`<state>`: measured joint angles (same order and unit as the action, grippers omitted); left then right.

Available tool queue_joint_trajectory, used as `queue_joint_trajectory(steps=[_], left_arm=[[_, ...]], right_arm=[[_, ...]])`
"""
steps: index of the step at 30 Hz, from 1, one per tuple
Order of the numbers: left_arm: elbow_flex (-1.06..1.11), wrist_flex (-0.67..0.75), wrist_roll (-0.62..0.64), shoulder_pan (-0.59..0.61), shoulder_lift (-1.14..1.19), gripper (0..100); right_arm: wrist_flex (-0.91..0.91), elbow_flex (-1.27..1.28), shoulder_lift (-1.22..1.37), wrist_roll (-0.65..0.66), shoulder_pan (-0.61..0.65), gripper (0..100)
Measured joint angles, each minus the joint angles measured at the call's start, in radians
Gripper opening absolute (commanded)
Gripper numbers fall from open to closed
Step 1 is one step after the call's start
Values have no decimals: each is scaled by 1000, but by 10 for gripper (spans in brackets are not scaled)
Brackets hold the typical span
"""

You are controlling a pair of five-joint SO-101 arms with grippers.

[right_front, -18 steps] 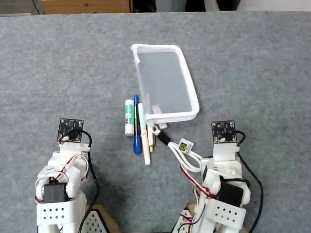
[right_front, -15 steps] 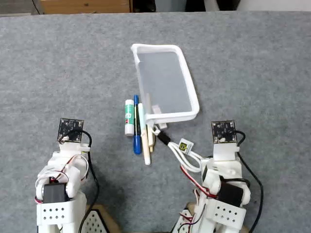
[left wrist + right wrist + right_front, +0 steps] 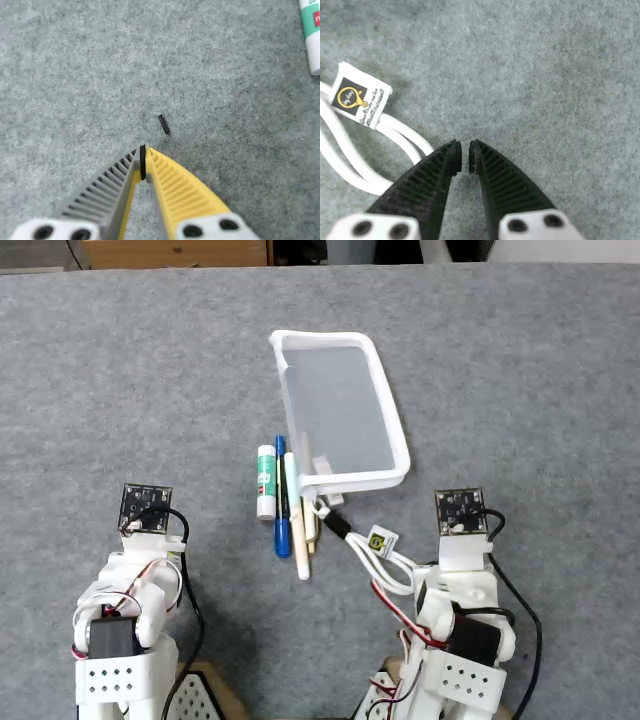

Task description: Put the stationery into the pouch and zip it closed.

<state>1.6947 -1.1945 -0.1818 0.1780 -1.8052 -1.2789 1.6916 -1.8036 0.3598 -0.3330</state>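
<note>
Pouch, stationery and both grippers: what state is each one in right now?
Pouch: lying flat on the table, looks empty; zip unclear.
Glue stick: lying beside the pouch, outside it.
Blue pen: lying next to the glue stick, outside the pouch.
White pen: lying next to the blue pen, outside the pouch.
Left gripper: shut, holding nothing.
Right gripper: slightly open, holding nothing, beside the pouch's cord.

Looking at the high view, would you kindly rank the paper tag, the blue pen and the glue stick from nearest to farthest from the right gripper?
1. Paper tag, just beside the right gripper.
2. Blue pen, roughly midway between the arms.
3. Glue stick, just past the pen.
</note>
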Motion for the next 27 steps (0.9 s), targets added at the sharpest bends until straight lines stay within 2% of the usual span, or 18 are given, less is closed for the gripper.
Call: queue_joint_trajectory(steps=[14,20,27], left_arm=[[0,0,0,0,0,32],[-2,0,0,0,-3,33],[-164,-84,0,0,-3,33]], right_arm=[[0,0,0,0,0,52],[101,0,0,0,0,52],[114,-84,0,-2,0,52]])
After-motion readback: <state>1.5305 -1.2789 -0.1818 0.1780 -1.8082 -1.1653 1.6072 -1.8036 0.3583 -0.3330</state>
